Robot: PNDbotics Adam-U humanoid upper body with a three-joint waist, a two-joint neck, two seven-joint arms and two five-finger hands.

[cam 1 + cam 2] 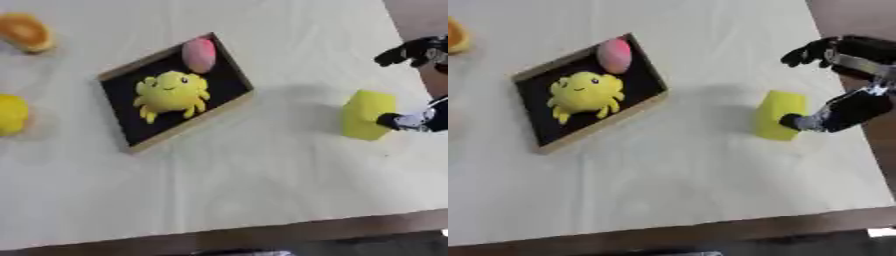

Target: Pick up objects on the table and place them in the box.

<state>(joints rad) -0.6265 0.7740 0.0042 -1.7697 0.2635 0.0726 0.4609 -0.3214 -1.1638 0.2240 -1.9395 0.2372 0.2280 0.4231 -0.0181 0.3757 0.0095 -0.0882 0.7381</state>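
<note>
Right hand (833, 112) has a dark fingertip above the yellow block, thumb held apart — no closed grasp yet. On the counter (684, 175), the box (651, 102) already holds a yellow plush crab (584, 95) and a pink oval — block, orange piece (24, 31) and yellow item (10, 114) remain outside.

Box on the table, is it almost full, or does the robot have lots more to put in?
Done: a yellow crab toy and a pink oval thing lie in the box. In hand: nothing yet; the right robot hand is open over the yellow block. Left: that block, an orange thing and a yellow thing.
</note>
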